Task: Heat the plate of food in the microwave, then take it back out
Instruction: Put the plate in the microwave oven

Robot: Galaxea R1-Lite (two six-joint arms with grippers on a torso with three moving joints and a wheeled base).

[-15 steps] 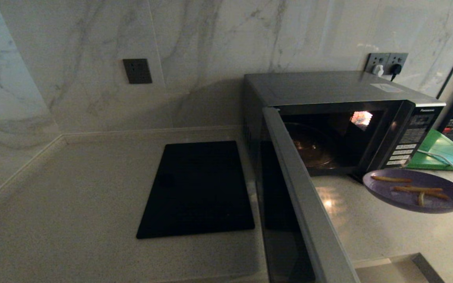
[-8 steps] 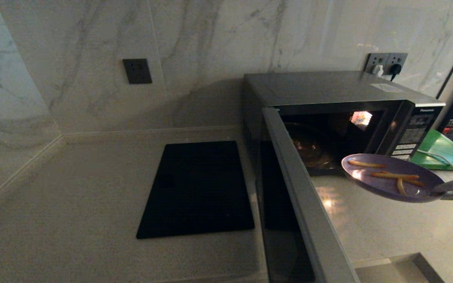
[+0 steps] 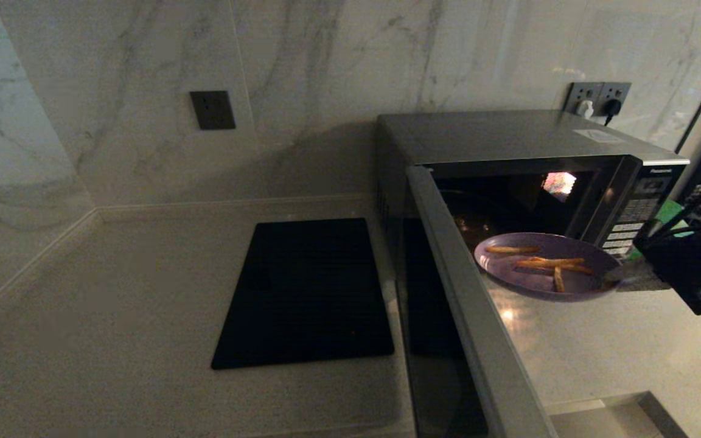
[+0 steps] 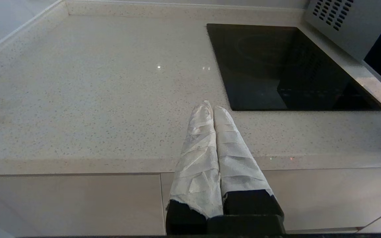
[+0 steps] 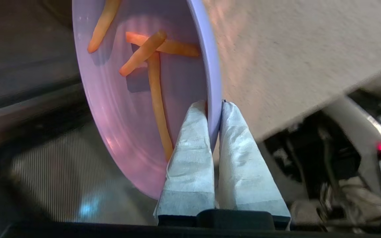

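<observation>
**A:** How far along does this look to you?

**B:** Early, I'd say. The boxy silver-grey microwave with the dark glass door (image 3: 509,182) stands with that door swung wide and its inside lit. The round, shallow lavender plate of orange-tan fries (image 3: 546,264) hangs in the air at the mouth of the opening, above the pale speckled counter (image 3: 113,316) — not yet set down inside.

**A:** And what carries it?

**B:** The right gripper (image 5: 214,105). Its cloth-wrapped fingers (image 5: 190,155) pinch the plate's rim, one above the lip and one below. The left gripper (image 4: 212,107) is parked over the counter's front edge near the flat black rectangular panel (image 4: 286,66), its wrapped fingers pressed together on nothing.

**A:** So what is left?

**B:** Nearly everything, by my reading — placing the plate inside, shutting the door, heating, then bringing it back out.

**A:** Anything you can't make out?

**B:** Plenty. The oven's interior is dim; I can't clearly see its floor or whether a turntable sits there. From the head, the right arm is a dark mass that covers the grip itself and most of whatever lies beyond the microwave. The door's lower end runs out of view.
</observation>
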